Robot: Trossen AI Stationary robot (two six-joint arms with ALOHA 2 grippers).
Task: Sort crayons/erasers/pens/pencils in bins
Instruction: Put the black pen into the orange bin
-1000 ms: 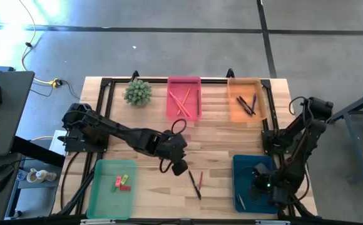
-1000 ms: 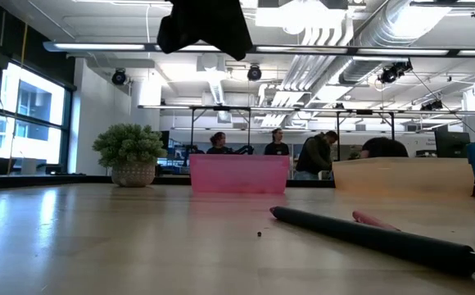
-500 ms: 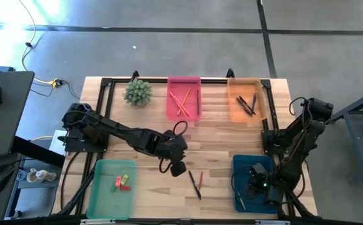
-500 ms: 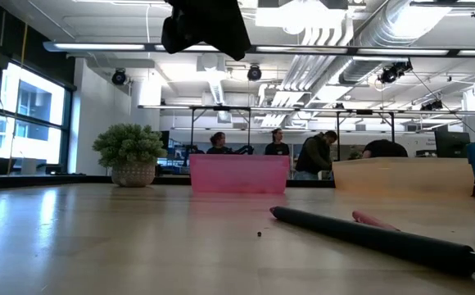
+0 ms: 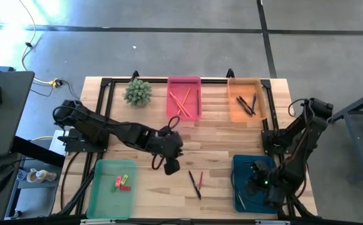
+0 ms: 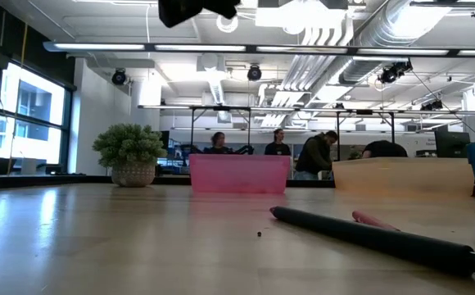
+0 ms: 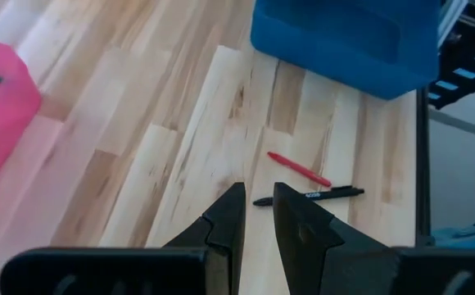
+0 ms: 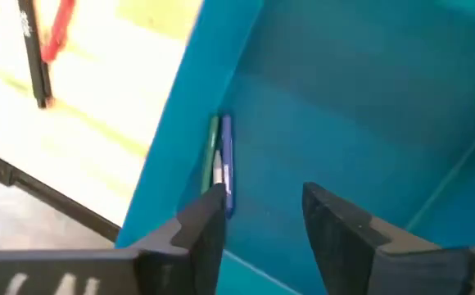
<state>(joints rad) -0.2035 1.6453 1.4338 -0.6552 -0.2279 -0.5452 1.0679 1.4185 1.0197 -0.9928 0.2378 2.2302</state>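
A black pen (image 5: 194, 184) and a red pen (image 5: 201, 179) lie flat on the wood near the table's front middle. My left gripper (image 5: 171, 164) hovers above the table to their left, its fingers (image 7: 258, 205) a narrow gap apart and empty. My right gripper (image 8: 262, 205) hovers open above the teal bin (image 5: 255, 181). A blue pen and a green pen (image 8: 219, 160) lie along that bin's wall, just beyond one fingertip. Orange pencils (image 5: 183, 100) lie in the pink bin (image 5: 184, 81), dark pens in the orange bin (image 5: 260, 100), and erasers (image 5: 122, 182) in the green bin (image 5: 109, 197).
A potted plant (image 5: 138, 92) stands at the far left of the table. Bare wood lies between the four bins. In the low view people show in the room beyond the table's far edge, behind the pink bin (image 6: 239, 174).
My left gripper has risen. The pens have not moved.
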